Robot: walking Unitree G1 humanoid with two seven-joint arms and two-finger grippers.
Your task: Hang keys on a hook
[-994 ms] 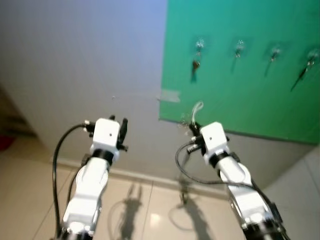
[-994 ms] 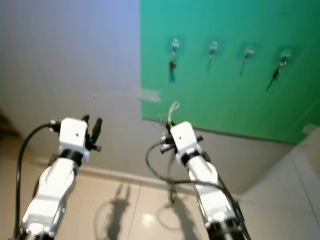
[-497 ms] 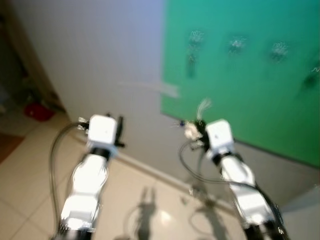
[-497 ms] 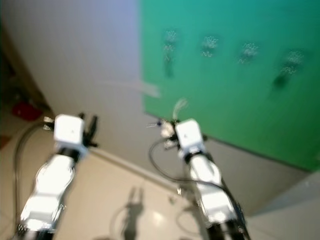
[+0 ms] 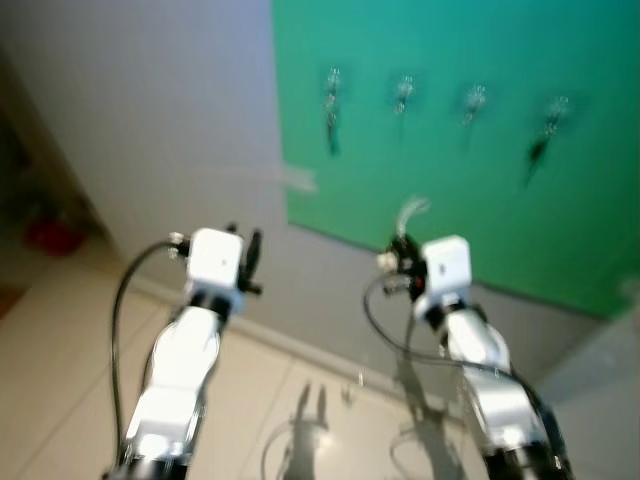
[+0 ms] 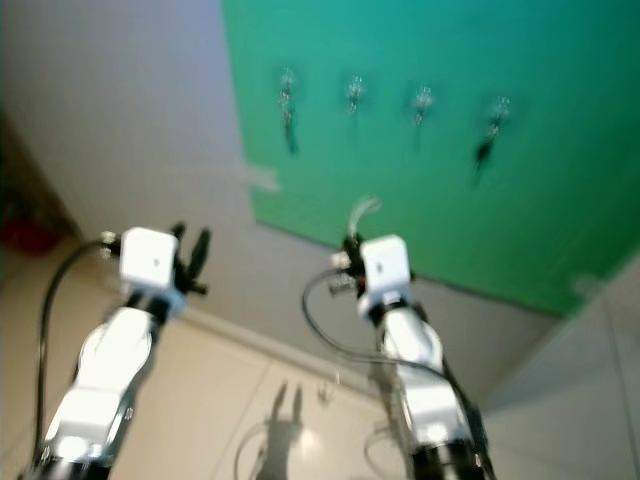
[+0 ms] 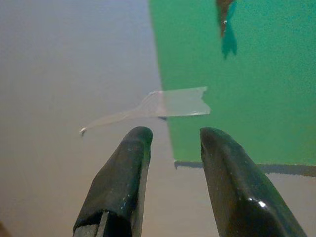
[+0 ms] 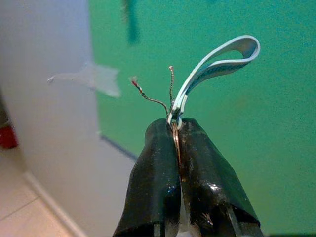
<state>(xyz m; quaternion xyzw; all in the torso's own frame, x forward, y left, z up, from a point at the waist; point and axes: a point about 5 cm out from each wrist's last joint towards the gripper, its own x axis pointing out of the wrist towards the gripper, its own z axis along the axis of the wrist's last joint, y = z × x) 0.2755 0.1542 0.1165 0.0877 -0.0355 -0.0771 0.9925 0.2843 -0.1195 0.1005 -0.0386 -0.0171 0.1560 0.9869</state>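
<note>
My right gripper [image 8: 174, 123] is shut on a pale strap loop [image 8: 217, 64] of the keys, with a thin wire standing up beside it; the keys themselves are hidden. In the head views that gripper [image 5: 400, 248] is raised below a green board [image 5: 480, 200] on the wall. A row of several small hooks [image 5: 403, 90] runs across the board's upper part, well above the loop [image 5: 412, 210]. Dark items hang from the leftmost hook [image 5: 330, 128] and the rightmost hook [image 5: 537, 150]. My left gripper [image 5: 246, 242] is open and empty, raised to the left of the board.
A strip of clear tape [image 7: 177, 102] holds the board's left edge to the white wall [image 5: 150, 120]. Pale floor tiles [image 5: 60, 380] and a baseboard lie below. A red object [image 5: 48, 236] sits on the floor at the far left.
The whole picture has shifted and is blurred, so the camera moved; the board and hooks now sit further left. Both arms have moved and turned but stay raised, the strap still held.
</note>
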